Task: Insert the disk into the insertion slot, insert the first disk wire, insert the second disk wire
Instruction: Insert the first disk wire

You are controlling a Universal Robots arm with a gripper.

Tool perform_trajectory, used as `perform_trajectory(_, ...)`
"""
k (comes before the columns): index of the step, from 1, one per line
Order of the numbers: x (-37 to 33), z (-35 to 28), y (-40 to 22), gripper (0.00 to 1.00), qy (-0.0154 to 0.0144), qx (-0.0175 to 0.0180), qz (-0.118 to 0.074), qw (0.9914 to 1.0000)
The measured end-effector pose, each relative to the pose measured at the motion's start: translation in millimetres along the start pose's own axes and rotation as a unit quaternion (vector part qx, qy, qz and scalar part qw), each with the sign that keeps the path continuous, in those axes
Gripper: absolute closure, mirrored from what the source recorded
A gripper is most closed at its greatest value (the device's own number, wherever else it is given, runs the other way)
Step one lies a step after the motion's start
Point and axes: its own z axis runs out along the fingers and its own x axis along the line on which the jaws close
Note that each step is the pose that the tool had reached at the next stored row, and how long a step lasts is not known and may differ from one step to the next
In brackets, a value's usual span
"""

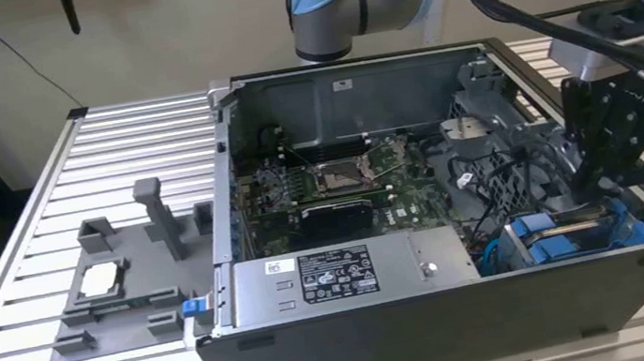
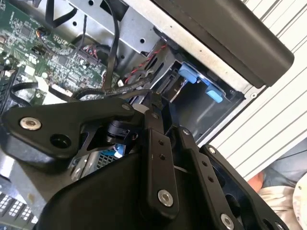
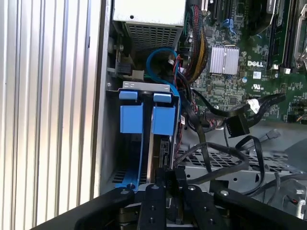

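Case (image 1: pixel 320 351) lies on its side with the open face up, so I'd say that's to let the arm drop straight in. The slot (image 1: pixel 564 241) is in the case corner toward the exterior view's right, near the end of the PSU (image 1: pixel 336 278), its blue clips (image 3: pixel 130 119) facing the first wrist view. Gripper (image 3: pixel 172 176) is down inside that corner, apparently lined up with the slot's long axis and right at the end away from the clips. Jaws are narrow, nearly together; can't tell if anything thin is pinched between them. A dark flat part (image 3: pixel 165 148) lies in the slot beside one clip rail. It's likely the disk, but I can't confirm that or whether it's seated. Blue cable (image 3: pixel 160 60) loops just past the clip end. A black connector (image 3: pixel 236 125) hangs loose over the board, apart from both the jaws and the slot, so by the look of it at least one wire isn't plugged in.
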Motion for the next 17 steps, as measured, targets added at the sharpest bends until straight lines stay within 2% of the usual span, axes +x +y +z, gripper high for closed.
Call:
perform_trajectory(2, 0.4, 0.7, -1.8, 0.81, -0.0006, -0.0061, 0.0, 0.99998)
perform_trajectory(8, 2.0, 3.8, -9.2, 0.81, -0.0021, -0.016, 0.0, 0.99987)
perform_trajectory(10, 2.5, 5.5, -11.0, 0.81, -0.0029, -0.0171, 0.001, 0.99985)
perform_trajectory(15, 2.7, 9.9, -12.2, 0.81, -0.0042, -0.0174, 0.009, 0.9998)
perform_trajectory(17, 3.0, 10.7, -14.7, 0.81, -0.0043, -0.0177, 0.01, 0.99979)
